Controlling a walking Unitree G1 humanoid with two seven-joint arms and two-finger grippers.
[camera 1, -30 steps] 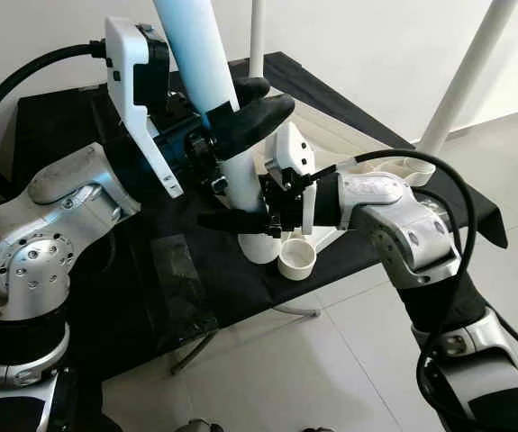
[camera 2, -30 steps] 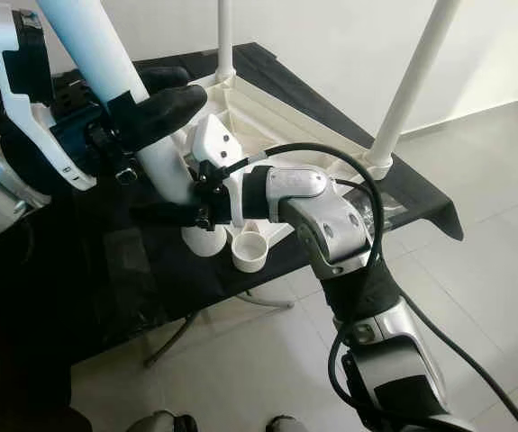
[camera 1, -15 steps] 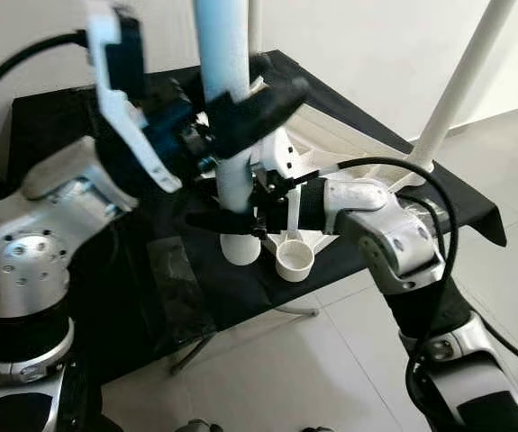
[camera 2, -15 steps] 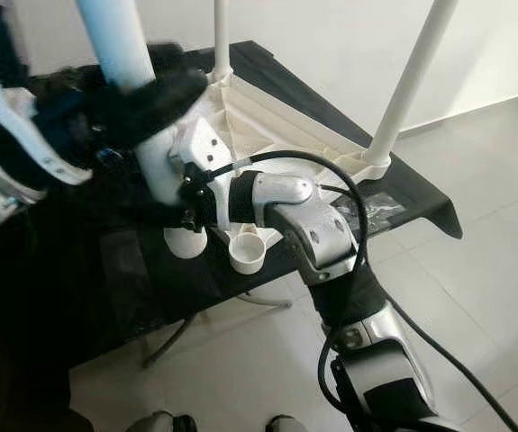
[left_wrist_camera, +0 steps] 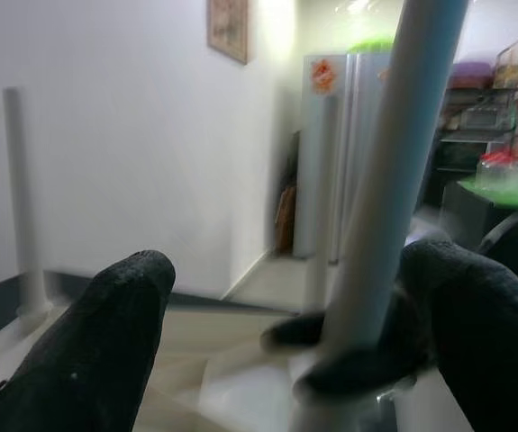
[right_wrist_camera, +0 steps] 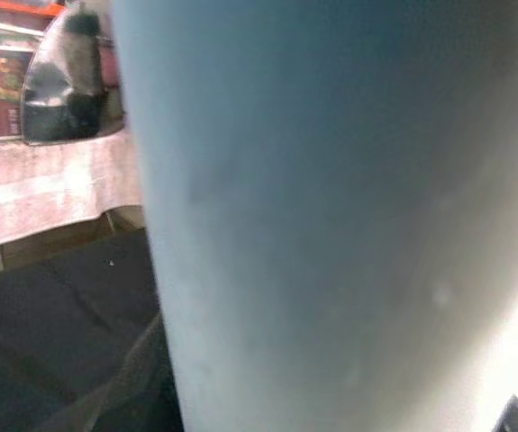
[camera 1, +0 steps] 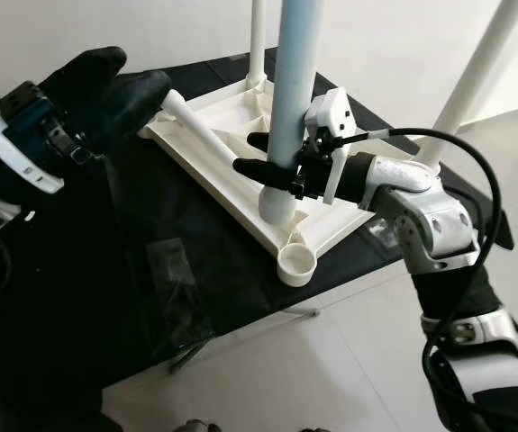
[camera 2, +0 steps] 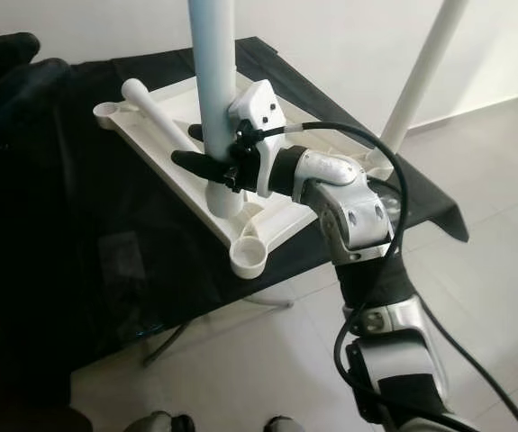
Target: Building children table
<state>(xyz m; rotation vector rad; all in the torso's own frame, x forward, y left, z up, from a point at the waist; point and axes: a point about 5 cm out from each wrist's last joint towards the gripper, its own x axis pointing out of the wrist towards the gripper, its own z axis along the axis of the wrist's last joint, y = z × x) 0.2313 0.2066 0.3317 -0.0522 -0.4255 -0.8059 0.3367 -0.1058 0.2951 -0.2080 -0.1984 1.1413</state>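
Observation:
A white child's tabletop (camera 1: pixel 240 193) lies upside down on a black-covered table (camera 1: pixel 78 252). Two white legs (camera 1: pixel 475 72) stand in its far and right corners. Another leg (camera 1: pixel 200 130) lies loose across it. My right gripper (camera 1: pixel 263 155) is shut on a pale leg (camera 1: pixel 293 81), holding it upright with its lower end over the tabletop, just behind the empty near corner socket (camera 1: pixel 296 264). My left gripper (camera 1: pixel 114 85) is open at the far left, apart from that leg; in its wrist view the leg (left_wrist_camera: pixel 394 171) stands beyond its spread fingers (left_wrist_camera: pixel 105 342).
A clear plastic bag (camera 1: pixel 173 274) lies on the black cloth near the front edge. Tiled floor (camera 1: pixel 331 360) spreads in front and to the right. A white wall stands behind the table.
My left gripper let go of the pale leg and drew back to the left. My right gripper stayed shut on the leg, brought it upright and moved its lower end over the tabletop.

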